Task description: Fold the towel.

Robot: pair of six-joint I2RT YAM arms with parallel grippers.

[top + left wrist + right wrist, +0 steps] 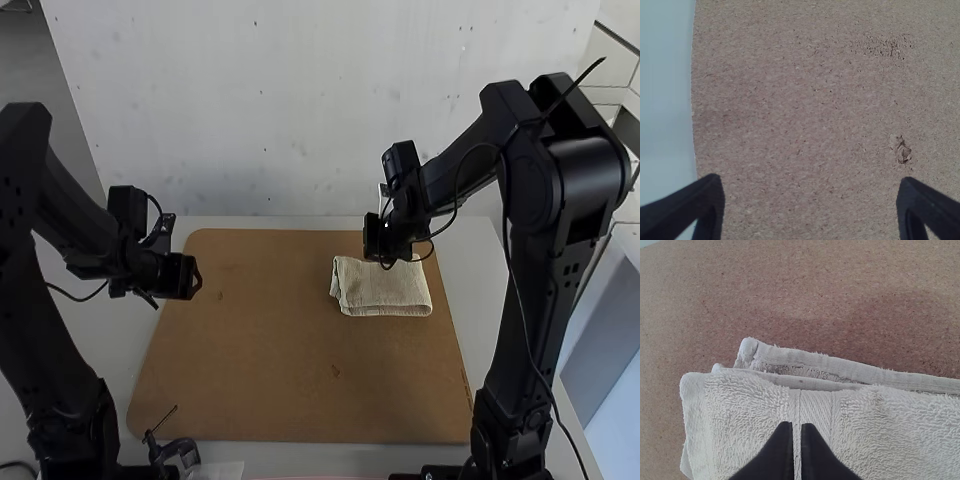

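The cream towel [385, 290] lies folded into a small, layered rectangle on the right of the brown board. In the high view my right gripper [380, 243] is over the towel's far edge, partly covering it. From the right wrist, my right gripper [797, 428] has its fingertips together over the towel [750, 415], whose stacked edges are slightly offset; no cloth is visible between the tips. My left gripper [185, 277] is over the board's left edge, away from the towel. In the left wrist view, my left gripper [810, 182] stands open above bare board.
The brown board [260, 350] rests on a pale table [225, 453]. Its left and middle parts are bare apart from small marks. A small dark device with a thin rod [175, 452] is at the near left edge, beside the left arm's base.
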